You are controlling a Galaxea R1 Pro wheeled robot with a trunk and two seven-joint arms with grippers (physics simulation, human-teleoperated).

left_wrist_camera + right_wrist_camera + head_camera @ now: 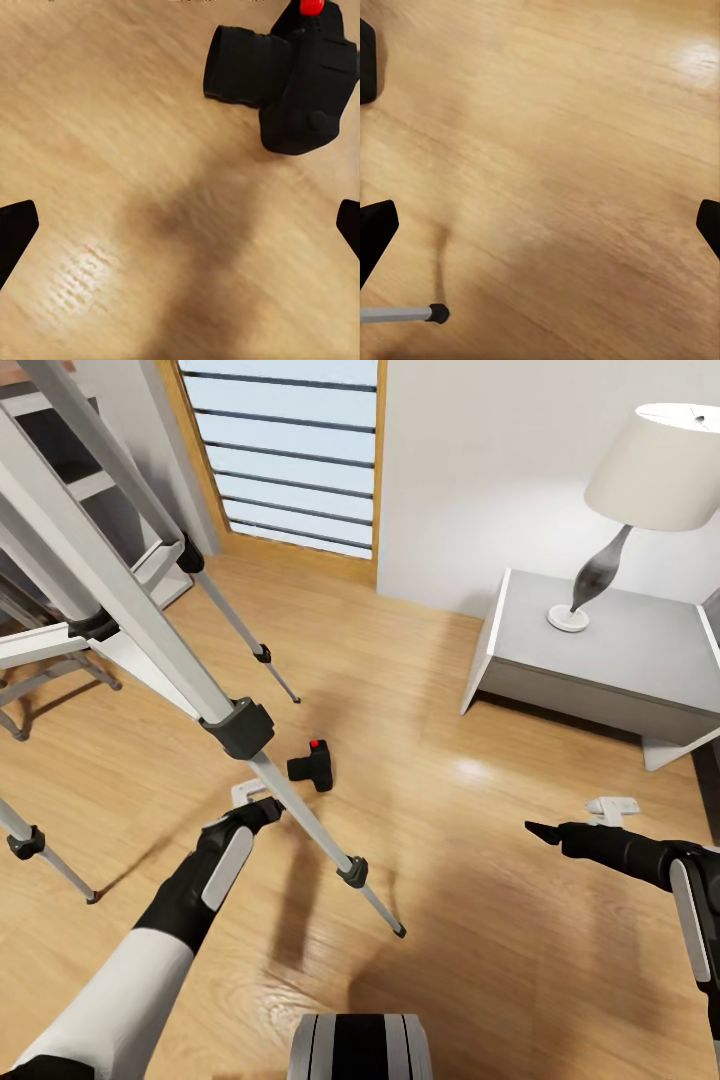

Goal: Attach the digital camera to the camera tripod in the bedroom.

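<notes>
Step in hand, as judged: approach for pickup, camera not yet grasped and nothing mounted. The digital camera [312, 765] lies on the light wood floor [500, 920], lens barrel pointing sideways, red button [317, 744] on top, just beyond one leg of the camera tripod [235, 725], whose silver legs splay across the head view. The left gripper [262, 807] hangs low over the floor near the camera, partly behind that leg; in the left wrist view its fingertips [16, 232] sit at opposite edges, spread wide with bare floor between them, and the camera lies ahead and off to one side. The right gripper [540, 832] hovers over bare floor well apart from the camera, fingers likewise spread and holding nothing. Next move calls for shifting the left gripper forward until the body sits between the fingers, clearing the tripod leg. No brand, label or legible writing on camera, tripod, nightstand [610, 660] or lamp [640, 480].
</notes>
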